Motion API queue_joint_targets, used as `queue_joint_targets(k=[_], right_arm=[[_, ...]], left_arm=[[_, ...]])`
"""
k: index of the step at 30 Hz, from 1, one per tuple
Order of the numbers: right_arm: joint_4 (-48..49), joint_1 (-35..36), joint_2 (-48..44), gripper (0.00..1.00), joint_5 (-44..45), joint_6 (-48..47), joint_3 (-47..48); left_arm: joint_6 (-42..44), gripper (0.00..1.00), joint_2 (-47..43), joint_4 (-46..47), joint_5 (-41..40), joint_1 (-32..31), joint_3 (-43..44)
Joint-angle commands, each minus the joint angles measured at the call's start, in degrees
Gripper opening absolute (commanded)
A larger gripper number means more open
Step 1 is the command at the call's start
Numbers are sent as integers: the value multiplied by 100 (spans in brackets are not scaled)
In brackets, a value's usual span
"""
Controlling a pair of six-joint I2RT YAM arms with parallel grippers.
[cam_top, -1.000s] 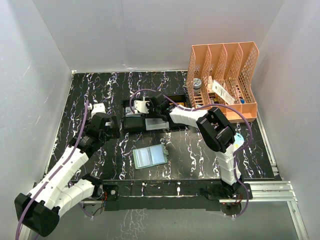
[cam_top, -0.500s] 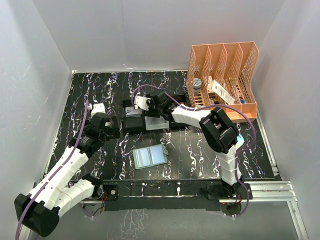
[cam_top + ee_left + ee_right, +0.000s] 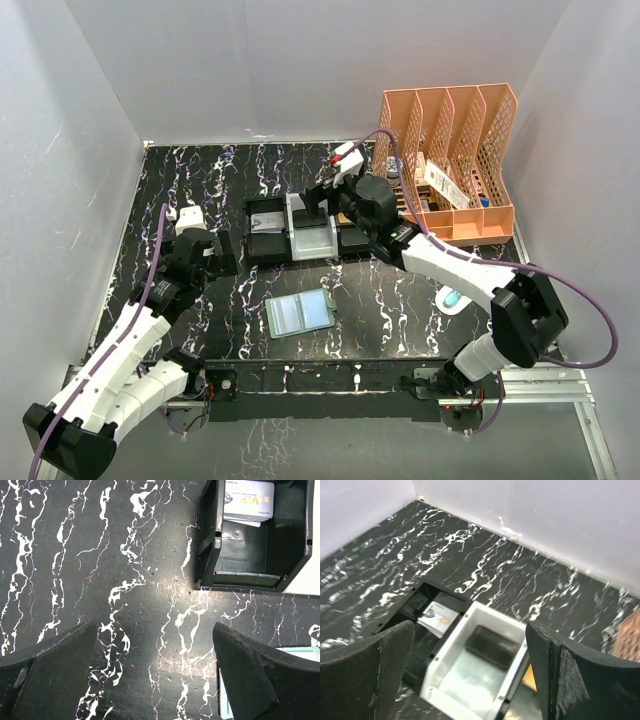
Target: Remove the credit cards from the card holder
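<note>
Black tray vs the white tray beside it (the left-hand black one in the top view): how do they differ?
Colour: the black tray is black all over, while the white tray is white with a pale floor.
Contents: the black tray holds pale printed cards stacked at one end, and the white tray holds a single dark card.
Shared: both are open-topped rectangular bins sitting side by side.

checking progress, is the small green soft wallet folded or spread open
Spread open: the small green soft wallet lies flat on the black marbled table, both pale blue-green inner panels facing up.
</note>
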Motion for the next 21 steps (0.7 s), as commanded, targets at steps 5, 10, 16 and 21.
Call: queue_joint_targets(k=[5,10,16,21], right_arm=[[-1346,-20,-757,98,238,3150,-342],[185,-34,-1127,98,-1679,4075,-1778],[12,588,-638,97,-1676,4832,-1994],[-1526,1721,4,89,33,4743,-1161]], left_arm=[[34,99,-23,39,-249,34,16],[-7,99,20,-21,-320,34,36],[1,99,-2,-11,-374,34,22],[-101,99,33,-110,-550,34,59]])
